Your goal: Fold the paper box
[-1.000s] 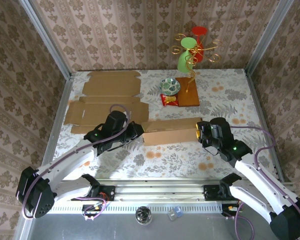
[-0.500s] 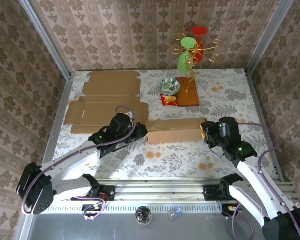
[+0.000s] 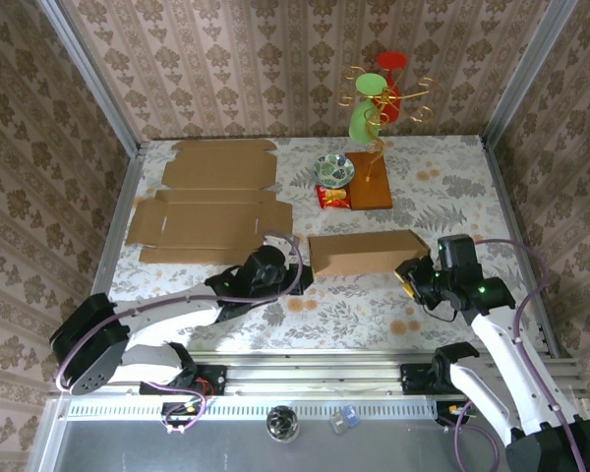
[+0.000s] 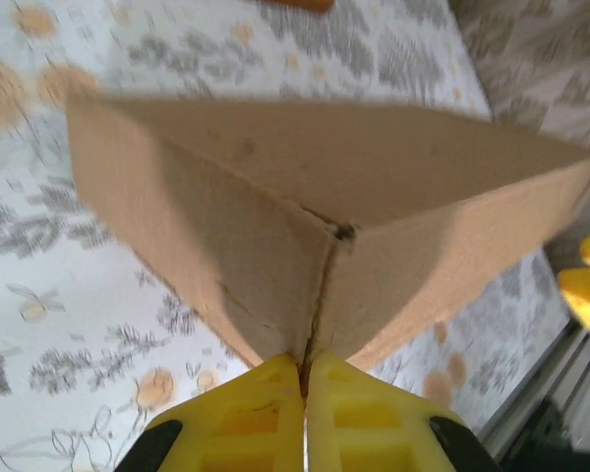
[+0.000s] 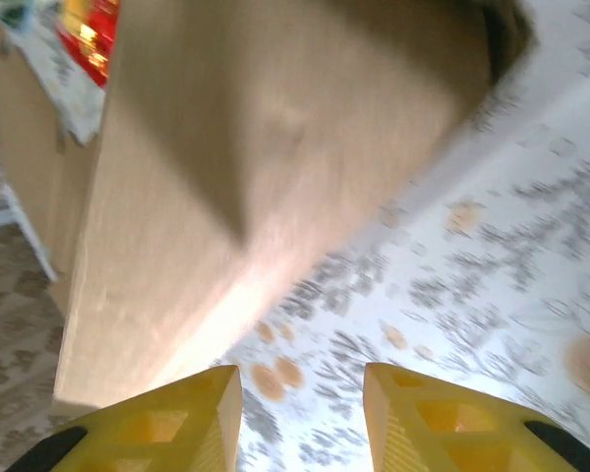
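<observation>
"Two grippers, so how did each stand?"

"My left gripper (image 4: 305, 366) was pinched tight on a corner seam of the box (image 4: 275, 197), at its left end. My right gripper (image 5: 302, 388) stood parted, holding nothing, just beside the box's right end."

"Where did the box lie?"

"Near the middle of the table (image 3: 452, 187), long side running left to right, apart from the flat cardboard sheets (image 3: 211, 221) at far left."
</observation>
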